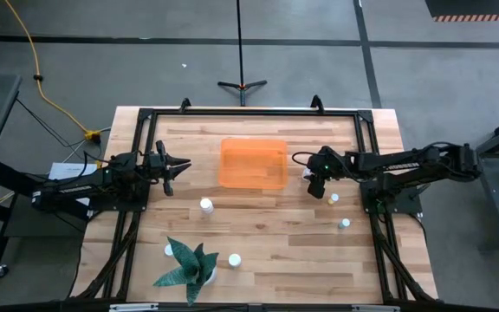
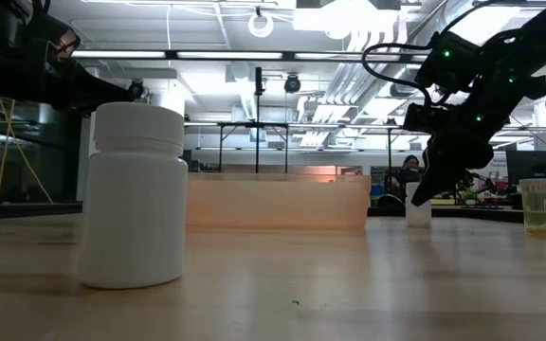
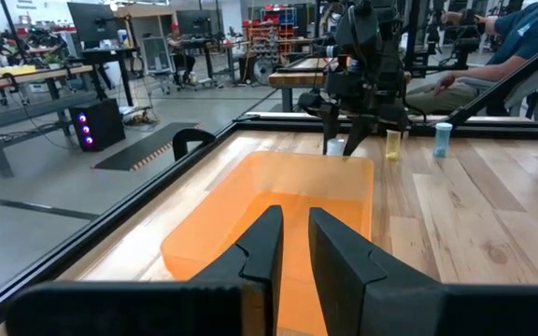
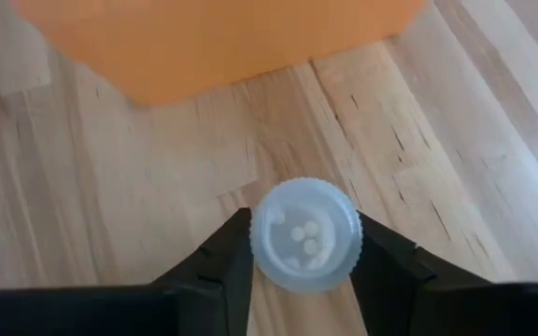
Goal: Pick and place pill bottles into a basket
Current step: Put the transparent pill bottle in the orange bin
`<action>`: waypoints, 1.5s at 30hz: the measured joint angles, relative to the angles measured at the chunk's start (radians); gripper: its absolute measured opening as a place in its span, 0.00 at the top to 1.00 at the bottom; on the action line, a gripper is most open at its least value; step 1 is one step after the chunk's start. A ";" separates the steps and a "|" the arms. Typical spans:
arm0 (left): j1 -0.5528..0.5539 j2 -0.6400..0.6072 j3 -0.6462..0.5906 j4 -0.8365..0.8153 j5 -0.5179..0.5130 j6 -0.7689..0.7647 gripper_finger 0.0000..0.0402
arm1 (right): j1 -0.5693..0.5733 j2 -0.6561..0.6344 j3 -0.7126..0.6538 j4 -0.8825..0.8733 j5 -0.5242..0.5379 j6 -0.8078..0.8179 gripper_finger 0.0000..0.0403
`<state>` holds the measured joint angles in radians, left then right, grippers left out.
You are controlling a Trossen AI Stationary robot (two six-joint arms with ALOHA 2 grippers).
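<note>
The orange basket (image 1: pixel 251 163) lies on the table's far middle; it also shows in the low view (image 2: pixel 278 202) and the left wrist view (image 3: pixel 278 201). My right gripper (image 1: pixel 313 182) stands just right of it, pointing down, shut on a white pill bottle (image 4: pixel 304 233). That bottle also shows in the low view (image 2: pixel 418 210). Other bottles stand upright on their bases on the table: one (image 1: pixel 206 205), one (image 1: pixel 235 259), a yellowish one (image 1: pixel 333 199). My left gripper (image 1: pixel 178 165) hovers left of the basket, empty, its fingers a little apart (image 3: pixel 295 252). My right gripper pinches the bottle's cap (image 4: pixel 348 245) between its two fingers, one on each side of the cap's ribbed rim. The fingers come from above, pointing down. The bottle is upright; in the low view its base (image 2: pixel 418 224) seems to be on or just above the table.
A potted green plant (image 1: pixel 189 270) stands at the near left, with a bottle (image 1: pixel 169 250) beside it. Another bottle (image 1: pixel 344 224) stands near the right rail. A black frame (image 1: pixel 249 111) borders the table. People sit in the room behind.
</note>
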<state>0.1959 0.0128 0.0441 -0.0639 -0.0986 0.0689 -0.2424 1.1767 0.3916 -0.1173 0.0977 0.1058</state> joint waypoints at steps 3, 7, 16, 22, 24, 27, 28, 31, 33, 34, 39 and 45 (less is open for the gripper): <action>0.000 0.000 0.000 0.000 0.000 0.000 0.77 | 0.002 0.000 0.002 0.031 -0.001 -0.032 0.68; 0.000 0.000 0.000 0.000 0.000 0.000 0.77 | 0.003 0.000 0.051 0.025 0.002 -0.069 0.65; 0.000 0.000 0.000 -0.001 0.000 0.000 0.77 | -0.007 0.000 0.228 -0.053 0.028 -0.173 0.67; 0.000 0.000 0.000 -0.001 0.001 0.000 0.77 | -0.049 0.019 0.284 0.048 -0.056 -0.231 0.66; 0.000 0.000 0.000 -0.001 0.001 0.000 0.77 | -0.065 0.047 0.284 0.112 -0.093 -0.247 0.66; 0.000 0.000 0.000 -0.001 0.001 0.000 0.77 | -0.092 0.116 0.284 0.194 -0.138 -0.265 0.66; 0.000 0.000 0.000 -0.001 0.001 0.000 0.77 | -0.101 0.144 0.284 0.220 -0.147 -0.270 0.66; 0.000 0.000 0.000 -0.001 0.001 0.000 0.77 | -0.133 0.225 0.290 0.264 -0.174 -0.297 0.66; 0.000 0.000 0.000 -0.001 0.001 0.000 0.77 | -0.157 0.279 0.325 0.247 -0.184 -0.298 0.66; 0.000 0.000 0.000 -0.001 0.001 0.000 0.77 | -0.167 0.305 0.347 0.235 -0.189 -0.297 0.66; 0.000 0.000 0.000 -0.001 0.001 0.000 0.77 | -0.205 0.426 0.482 0.106 -0.222 -0.299 0.66; 0.000 0.000 0.000 -0.001 0.001 0.000 0.77 | -0.232 0.532 0.583 -0.015 -0.239 -0.315 0.66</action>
<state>0.1959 0.0126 0.0441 -0.0648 -0.0978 0.0689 -0.4741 1.7082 0.9746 -0.1318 -0.1413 -0.2092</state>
